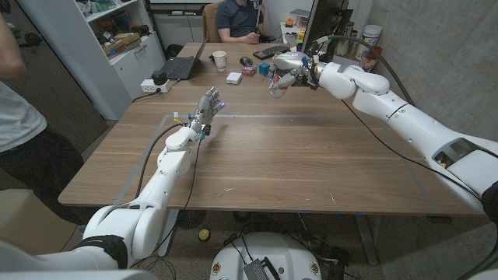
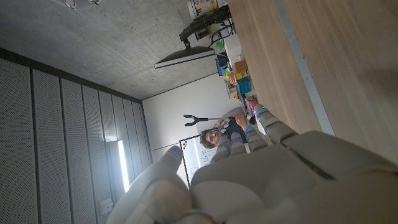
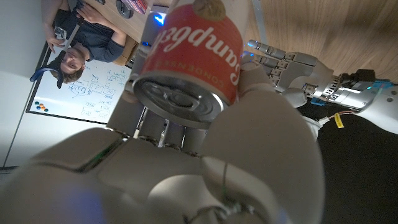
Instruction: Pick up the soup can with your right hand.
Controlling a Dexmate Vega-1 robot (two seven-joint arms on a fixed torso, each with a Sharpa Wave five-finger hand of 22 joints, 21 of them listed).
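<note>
Soup can (image 3: 189, 59): a red-labelled tin with a silver ring-pull end, held in the right hand. In the head view the hand covers most of it, so it is plain only at the right wrist.
Right hand (image 1: 289, 72): clamped around the can, with the fingers (image 3: 249, 93) wrapped over the label. It hangs in the air above the table's far edge, right of the middle, at the end of an arm stretched well out.
Clearance: the head view shows a gap between the hand and the table (image 1: 311, 155), so I judge the can lifted off the wood rather than standing on it.
Long axis: the can's silver end faces back along the hand toward the wrist camera, so it seems to lie roughly along the hand. Whether it is upright or tipped against the table I cannot tell.
Left hand (image 1: 207, 107): raised near the table's middle, left of centre, fingers apart and pointing forward, holding nothing.
Nearer hand: the right one has the can. The left one is well apart from it.
Stage: by the look of it the pickup is as good as done, and what remains is keeping the grip steady.
Risk: a smooth tin may slip if the fingers loosen.
Far edge: a paper cup (image 1: 219, 59), a laptop (image 1: 178, 68) and a seated person (image 1: 237, 19) beyond them.
</note>
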